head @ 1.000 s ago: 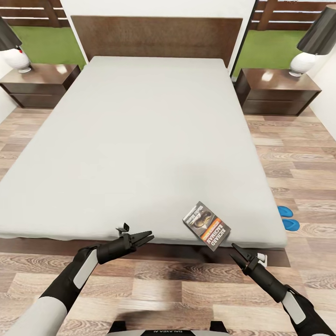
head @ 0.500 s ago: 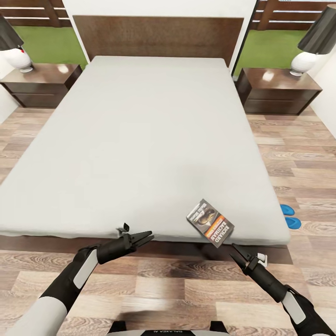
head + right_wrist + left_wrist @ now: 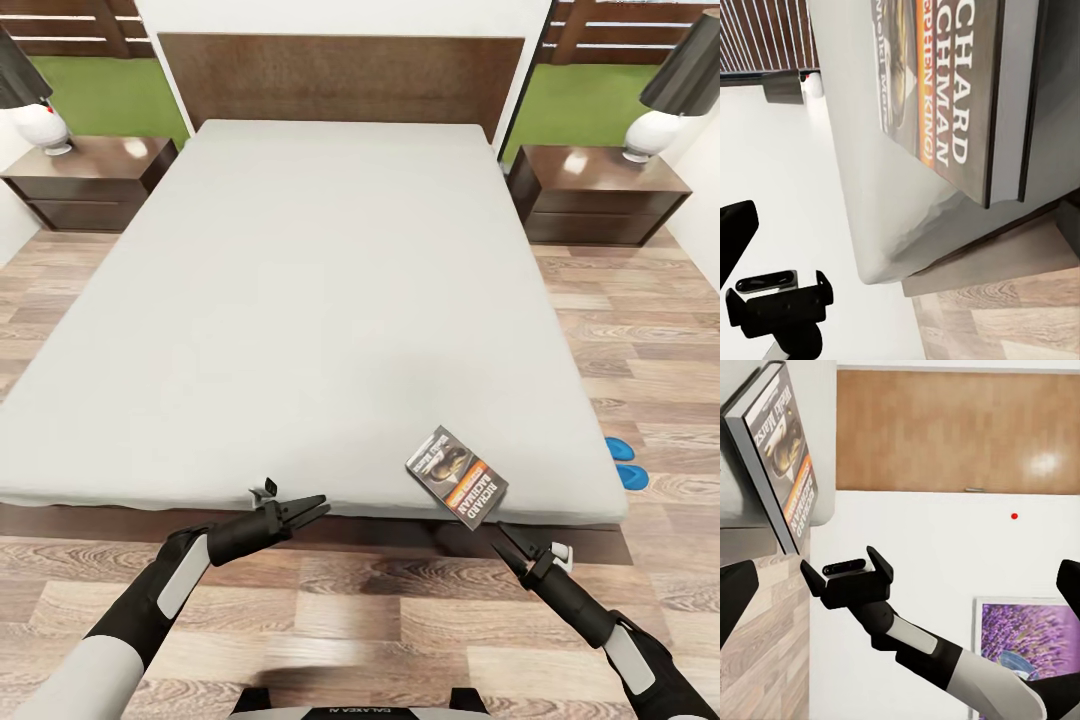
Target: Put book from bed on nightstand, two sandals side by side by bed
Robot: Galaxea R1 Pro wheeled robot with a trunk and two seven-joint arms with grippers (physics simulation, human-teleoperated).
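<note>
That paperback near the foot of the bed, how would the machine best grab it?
Probably by the corner of the book nearest the foot edge of the mattress. It lies flat, so a claw from above finds only the cover. That corner seems to poke slightly past the edge, so the right claw, just below it, could come in level from the foot side and pinch cover and underside.
</note>
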